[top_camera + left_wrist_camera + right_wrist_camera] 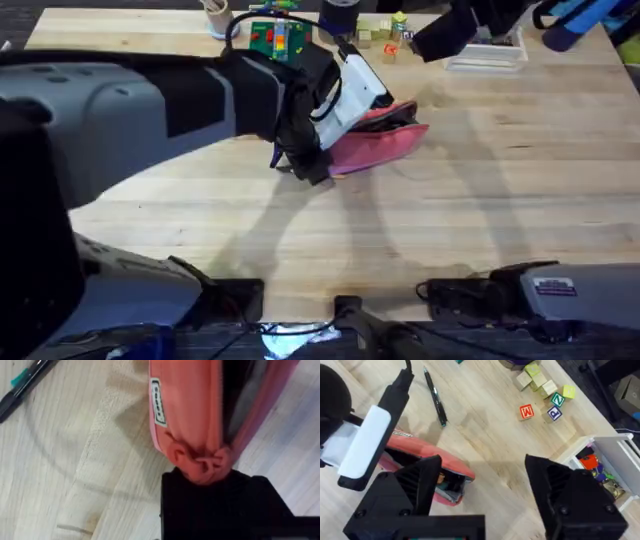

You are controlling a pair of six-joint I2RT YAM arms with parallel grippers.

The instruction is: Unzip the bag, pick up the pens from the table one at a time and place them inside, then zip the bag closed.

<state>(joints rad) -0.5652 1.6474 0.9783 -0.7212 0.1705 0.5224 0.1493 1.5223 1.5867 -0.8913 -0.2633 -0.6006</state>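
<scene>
1. Pinching the bunched end of the bag (195,435), the left gripper (210,477) has its jaws clamped on the pink fabric.
2. Hanging above the table (485,445), the right gripper (480,490) has its jaws wide apart.
3. Overhead, the bag lies at table centre.
4. Right wrist view adds a black pen (435,398) at 12 o'clock of the bag, and lettered blocks (545,395).

Letters M, Z, P on blocks (547,404)

**Camera setup**

Overhead: high above the arm bases, looking down and forward over the table (500,200). Left wrist: very close on the bag (190,415). Right wrist: higher, angled down; shares the bag (432,462) with both.
</scene>
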